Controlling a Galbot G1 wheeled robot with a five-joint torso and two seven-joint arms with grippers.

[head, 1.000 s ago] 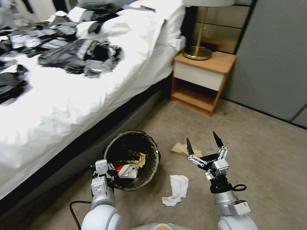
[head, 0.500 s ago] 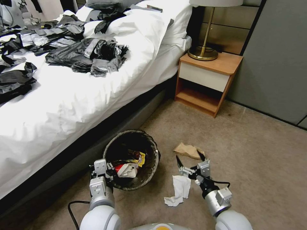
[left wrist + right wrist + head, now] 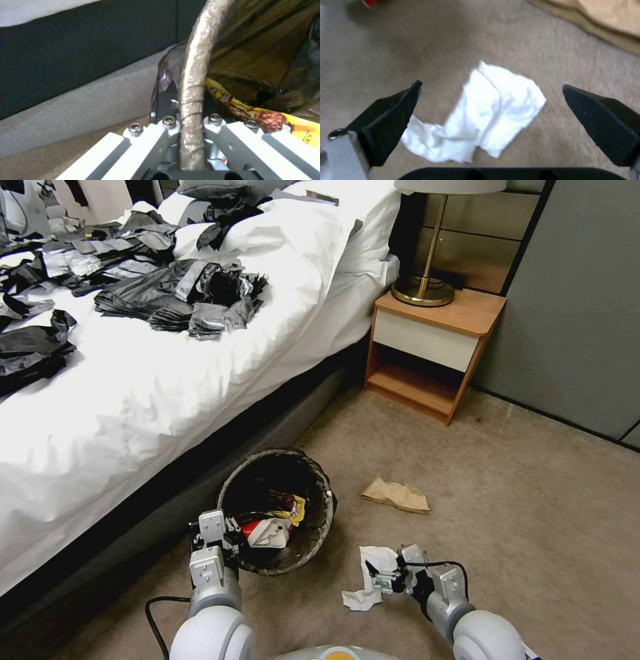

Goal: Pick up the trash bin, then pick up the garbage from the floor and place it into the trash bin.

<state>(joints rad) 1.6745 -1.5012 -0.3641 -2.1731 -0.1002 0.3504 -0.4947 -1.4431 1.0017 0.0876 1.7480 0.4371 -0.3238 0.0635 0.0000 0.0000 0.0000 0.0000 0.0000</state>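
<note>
Head camera high, angled floorward (wrist cameras close, sharing its foreground)

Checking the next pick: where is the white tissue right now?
The white tissue lies on the carpet right of the trash bin, under the open right gripper, with the tan paper bag beyond.

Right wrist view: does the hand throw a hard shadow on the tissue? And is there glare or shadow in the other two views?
Right wrist view: no hard shadow; the tissue is evenly lit between the fingers of the open right hand, with soft shading in its folds. Left wrist view: pale glare streaks on the bag-covered rim of the trash bin. Head view: a soft shadow on the carpet beside the trash bin.
</note>
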